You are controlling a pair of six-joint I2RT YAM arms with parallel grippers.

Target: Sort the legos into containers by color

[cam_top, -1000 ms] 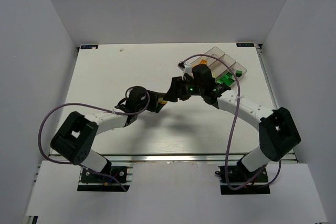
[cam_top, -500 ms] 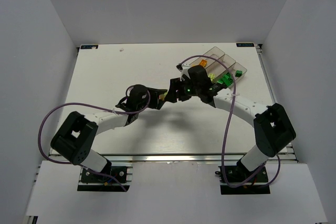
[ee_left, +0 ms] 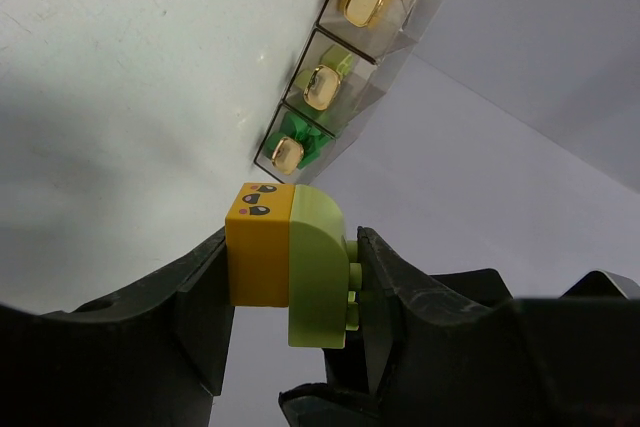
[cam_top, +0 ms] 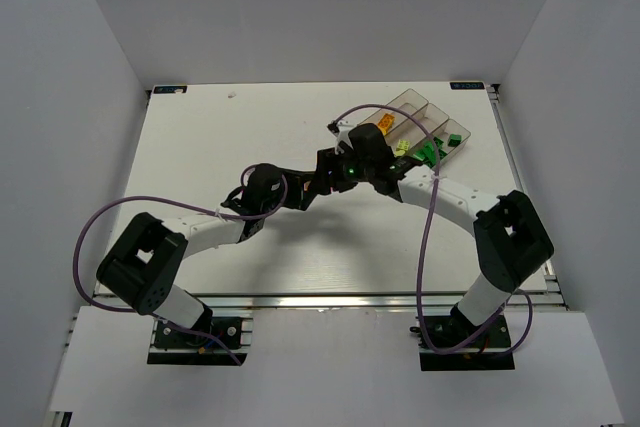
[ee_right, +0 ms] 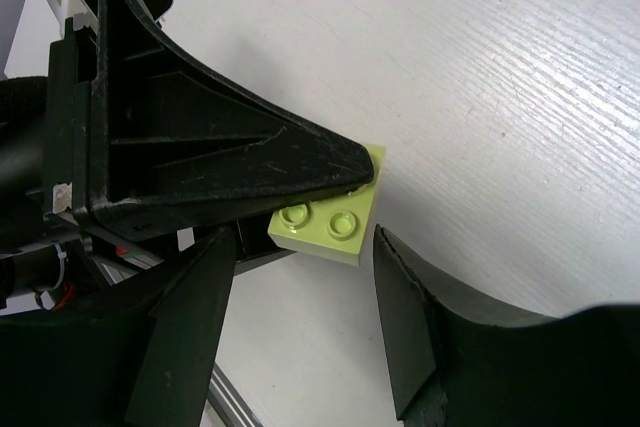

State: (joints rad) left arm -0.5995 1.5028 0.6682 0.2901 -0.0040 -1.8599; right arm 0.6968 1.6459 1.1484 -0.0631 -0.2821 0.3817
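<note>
My left gripper (ee_left: 292, 277) is shut on a joined pair of bricks: an orange-yellow brick (ee_left: 258, 257) with a printed face, stuck to a pale lime green brick (ee_left: 318, 265). In the top view the left gripper (cam_top: 308, 190) meets my right gripper (cam_top: 327, 178) mid-table. In the right wrist view the lime brick (ee_right: 330, 219) shows its studs under the left finger (ee_right: 220, 162). My right gripper (ee_right: 300, 282) is open, its fingers either side of that brick, not touching. The three joined bins (cam_top: 425, 127) stand far right and hold orange, lime and dark green bricks.
The bins also show in the left wrist view (ee_left: 345, 67), with orange, lime and dark green contents. White walls enclose the white table (cam_top: 200, 147). Purple cables loop from both arms.
My right gripper has come down a little and still meets the left gripper at its held bricks. The left gripper has shifted slightly.
</note>
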